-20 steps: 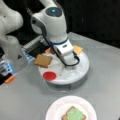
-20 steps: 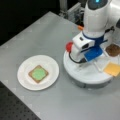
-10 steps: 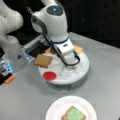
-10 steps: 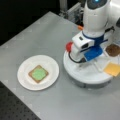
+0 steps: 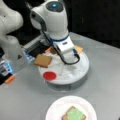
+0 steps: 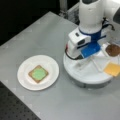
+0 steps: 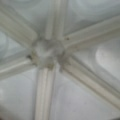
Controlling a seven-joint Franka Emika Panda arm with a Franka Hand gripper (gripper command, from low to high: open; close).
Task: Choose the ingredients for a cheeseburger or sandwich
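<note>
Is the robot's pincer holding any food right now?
I cannot tell. The arm's white head hides the pincer above the middle of the round tray, and the wrist view shows only the tray's ribs, no food.

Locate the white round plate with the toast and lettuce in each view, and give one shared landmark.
Front view: plate at bottom centre-right, partly cut off.
Front view: plate at left centre, fully visible.
Wrist view: not in it; only white tray dividers.
Shared landmark: the round divided tray under the arm.
</note>
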